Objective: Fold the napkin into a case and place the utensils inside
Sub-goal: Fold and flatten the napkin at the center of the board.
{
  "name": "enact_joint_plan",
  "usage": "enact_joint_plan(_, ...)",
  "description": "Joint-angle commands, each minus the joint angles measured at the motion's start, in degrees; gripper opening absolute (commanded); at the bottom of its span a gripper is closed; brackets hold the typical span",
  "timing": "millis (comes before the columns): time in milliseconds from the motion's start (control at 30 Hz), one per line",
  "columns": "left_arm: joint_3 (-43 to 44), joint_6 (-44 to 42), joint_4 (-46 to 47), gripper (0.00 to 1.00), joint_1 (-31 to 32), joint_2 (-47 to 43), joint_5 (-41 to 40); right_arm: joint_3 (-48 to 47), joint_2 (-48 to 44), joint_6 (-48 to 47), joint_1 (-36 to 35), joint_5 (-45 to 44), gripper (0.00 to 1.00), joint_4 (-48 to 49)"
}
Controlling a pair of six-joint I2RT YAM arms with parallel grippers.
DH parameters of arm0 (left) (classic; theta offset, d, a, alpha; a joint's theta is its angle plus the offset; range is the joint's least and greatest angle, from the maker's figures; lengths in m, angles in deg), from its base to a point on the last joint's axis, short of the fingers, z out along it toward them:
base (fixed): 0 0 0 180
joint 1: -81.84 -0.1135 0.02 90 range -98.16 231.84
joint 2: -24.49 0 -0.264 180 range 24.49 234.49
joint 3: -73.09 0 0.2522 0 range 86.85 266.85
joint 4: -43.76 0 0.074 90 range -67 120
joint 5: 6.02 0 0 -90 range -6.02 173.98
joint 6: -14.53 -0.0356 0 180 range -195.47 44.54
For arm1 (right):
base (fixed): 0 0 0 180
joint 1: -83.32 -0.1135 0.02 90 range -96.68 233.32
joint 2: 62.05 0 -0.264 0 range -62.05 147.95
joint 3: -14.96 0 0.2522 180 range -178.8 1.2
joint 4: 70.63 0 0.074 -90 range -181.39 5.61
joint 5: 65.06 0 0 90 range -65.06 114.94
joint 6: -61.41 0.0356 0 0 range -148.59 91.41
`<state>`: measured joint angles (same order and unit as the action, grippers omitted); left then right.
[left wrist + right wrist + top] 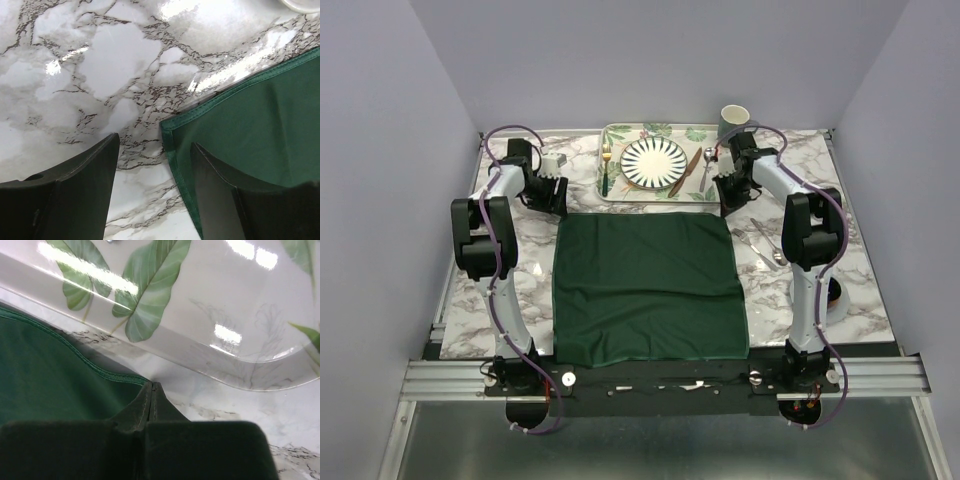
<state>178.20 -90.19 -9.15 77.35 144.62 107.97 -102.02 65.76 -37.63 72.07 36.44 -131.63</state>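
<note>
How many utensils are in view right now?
5, three on the tray: fork left of the plate, knife and spoon side by side right of it. Silvery shapes on the table by the right arm are two more.

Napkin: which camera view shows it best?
Top external: nearly the whole napkin shows, spread flat. Left wrist shows only one corner at the open left tool; right wrist shows only a hemmed corner pinched in the shut right tool.
</note>
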Motion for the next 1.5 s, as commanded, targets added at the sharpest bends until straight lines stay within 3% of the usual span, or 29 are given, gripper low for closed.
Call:
enact_joint_plan(0, -0.65, -0.04, -0.66, 0.70, -0.17, 0.10, 2.21, 0.92, -1.95, -0.54, 0.17, 0.18, 0.06, 0.58)
enact_joint_plan(100, -0.47, 0.04, -0.48, 0.70, -0.08, -0.17, 2.03, -2.16, 0.15, -1.16, 0.17, -1.13, 0.28, -3.28)
enact_joint_plan(233, -0.30, 0.13, -0.57, 0.70, -0.08, -0.17, 2.11, -1.81, 0.34, -0.81, 0.17, -0.53, 0.43, -3.65)
enact_joint_plan(633, -0.30, 0.31, -0.39, 0.70, -0.08, 0.54, 1.94, -4.27, 2.27, 0.25, 0.26, -0.70, 0.38, -4.61)
enact_joint_plan(1467, 0.06, -0.39, -0.39, 0.70, -0.17, 0.45, 2.29, -14.38, 8.51, 1.22, 0.35, -3.07, 0.41, -13.05)
